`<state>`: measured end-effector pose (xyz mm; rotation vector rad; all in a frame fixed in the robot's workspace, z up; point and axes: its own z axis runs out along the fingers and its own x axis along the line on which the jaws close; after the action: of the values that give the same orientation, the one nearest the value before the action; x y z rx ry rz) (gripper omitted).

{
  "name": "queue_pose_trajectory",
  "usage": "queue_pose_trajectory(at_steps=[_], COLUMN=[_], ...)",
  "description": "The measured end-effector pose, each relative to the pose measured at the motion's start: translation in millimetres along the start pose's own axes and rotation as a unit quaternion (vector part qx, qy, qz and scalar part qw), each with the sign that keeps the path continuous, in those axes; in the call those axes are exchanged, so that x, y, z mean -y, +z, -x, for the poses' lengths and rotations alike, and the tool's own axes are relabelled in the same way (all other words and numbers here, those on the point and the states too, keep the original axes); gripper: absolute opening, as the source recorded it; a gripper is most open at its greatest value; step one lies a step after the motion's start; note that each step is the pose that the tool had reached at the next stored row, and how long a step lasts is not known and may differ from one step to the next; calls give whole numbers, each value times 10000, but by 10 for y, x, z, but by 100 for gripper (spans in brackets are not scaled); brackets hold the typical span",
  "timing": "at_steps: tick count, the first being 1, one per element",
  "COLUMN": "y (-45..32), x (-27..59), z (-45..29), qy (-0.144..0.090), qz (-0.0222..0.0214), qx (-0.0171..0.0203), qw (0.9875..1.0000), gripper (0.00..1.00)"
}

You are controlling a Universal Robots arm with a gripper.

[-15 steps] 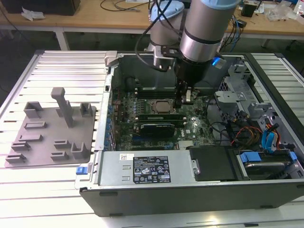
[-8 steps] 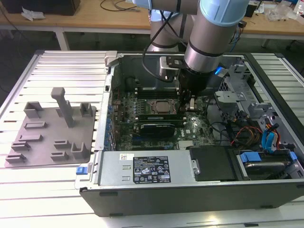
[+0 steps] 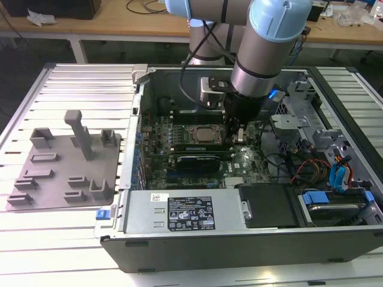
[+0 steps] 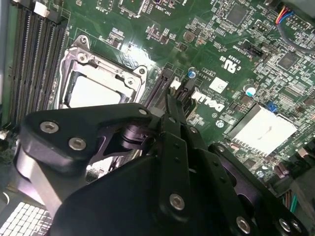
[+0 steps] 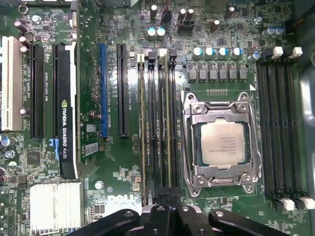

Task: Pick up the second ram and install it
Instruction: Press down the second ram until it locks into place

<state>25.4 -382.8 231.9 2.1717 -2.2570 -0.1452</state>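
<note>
1. Exterior view: the arm reaches down into the open case [image 3: 239, 254], and the gripper [image 3: 235, 136] sits low, just beside the CPU socket [image 3: 200, 133]. The grey tray [image 3: 60, 173] is well apart on the tabletop [image 3: 72, 239], toward the exterior view's left.
2. Second wrist view: the gripper [image 4: 170, 105] looks closed up, jaws together, tip right over the slots next to the socket [image 4: 98, 83]. Can't tell if it's touching anything.
3. First wrist view: the ram [image 5: 170, 123] seems to stand in a slot just beside the socket [image 5: 221, 142], in line with the gripper [image 5: 167, 214].
4. My take on handling: the ram's light, thin and stiff but fragile. Hold its bare long edges, never the chips or contacts, and press evenly.
</note>
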Motion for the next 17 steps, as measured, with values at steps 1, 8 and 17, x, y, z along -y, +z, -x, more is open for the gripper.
queue_pose_trajectory(at_steps=[1, 8, 17], y=[-17, 17, 85], x=[-11, -407, -747], z=[-1, -16, -8], qy=[-1, -6, -7], qz=[-7, -73, -110], qx=[-8, -5, 9], qw=[10000, 10000, 9999], gripper=[8, 8, 8])
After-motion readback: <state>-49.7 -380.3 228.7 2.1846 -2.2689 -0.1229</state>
